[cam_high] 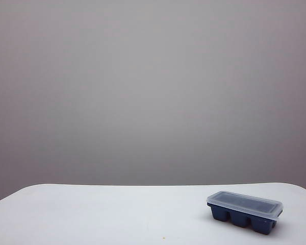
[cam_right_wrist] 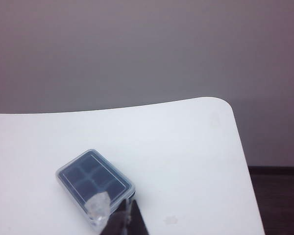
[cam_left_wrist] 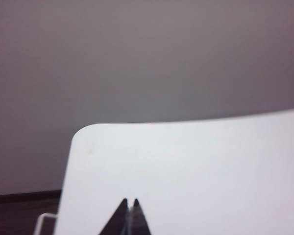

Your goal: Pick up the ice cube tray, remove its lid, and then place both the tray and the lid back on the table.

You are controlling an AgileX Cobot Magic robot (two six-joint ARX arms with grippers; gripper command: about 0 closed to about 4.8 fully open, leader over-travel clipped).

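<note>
The dark navy ice cube tray [cam_high: 242, 218] rests on the white table [cam_high: 102, 214] at the front right of the exterior view, with its frosted clear lid [cam_high: 245, 203] still seated on top. In the right wrist view the tray [cam_right_wrist: 68, 188] and lid [cam_right_wrist: 94, 178] lie just ahead of my right gripper [cam_right_wrist: 130, 200], whose dark tips are shut with nothing between them, beside the lid's near corner. My left gripper [cam_left_wrist: 130, 200] is also shut and empty, hovering over bare tabletop [cam_left_wrist: 196, 166] near a rounded corner. Neither arm shows in the exterior view.
The table's rounded far corners [cam_left_wrist: 85, 131] [cam_right_wrist: 220, 104] drop off to a dark floor [cam_right_wrist: 279, 196]. A white frame piece [cam_left_wrist: 41, 220] sticks out beside the table edge. A plain grey wall [cam_high: 153, 92] stands behind.
</note>
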